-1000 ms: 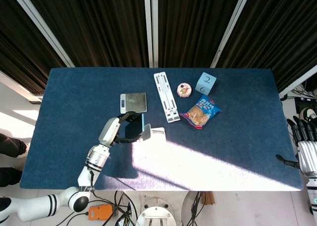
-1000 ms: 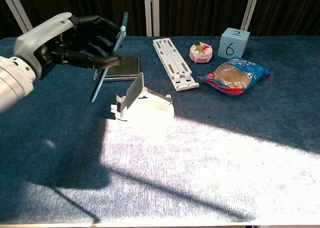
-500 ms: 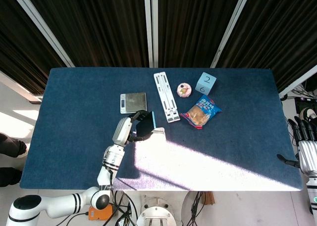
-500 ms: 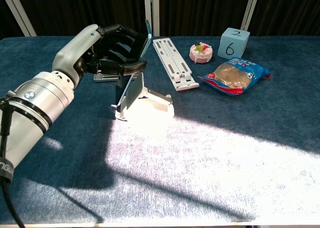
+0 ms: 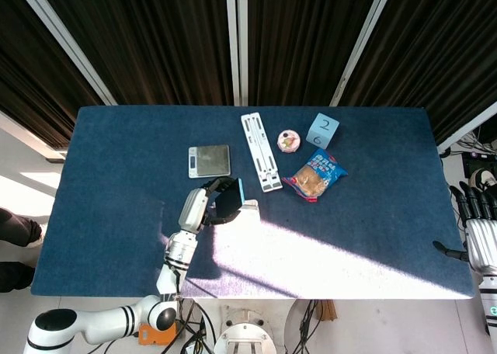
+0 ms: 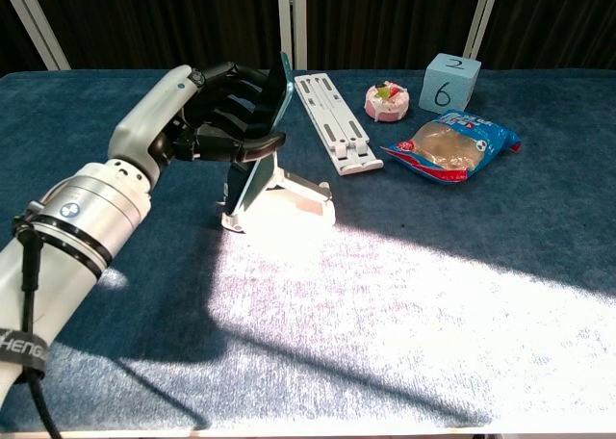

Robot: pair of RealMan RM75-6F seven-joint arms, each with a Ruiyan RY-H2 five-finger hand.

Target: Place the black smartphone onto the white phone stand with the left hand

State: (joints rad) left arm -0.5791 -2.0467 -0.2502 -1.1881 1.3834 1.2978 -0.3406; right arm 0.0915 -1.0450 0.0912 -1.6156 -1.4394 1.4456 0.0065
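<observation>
My left hand [image 6: 219,114] [image 5: 208,205] grips the black smartphone [image 6: 270,129] [image 5: 231,201], which has a light blue edge. The phone stands tilted, its lower end down against the white phone stand [image 6: 285,200] [image 5: 248,207] near the table's front middle. Whether the phone rests fully on the stand's ledge I cannot tell, since the fingers cover part of it. My right hand [image 5: 481,230] hangs open off the table's right edge, far from everything, with nothing in it.
A grey scale [image 5: 210,161] lies behind the left hand. A white slatted bracket [image 6: 331,119], a small pink cake [image 6: 386,99], a blue numbered cube [image 6: 449,82] and a snack bag [image 6: 448,146] sit at the back right. Bright sunlight falls across the table's front.
The left hand carried the phone rightward and down from in front of the scale until its lower end met the stand. The right hand stayed put.
</observation>
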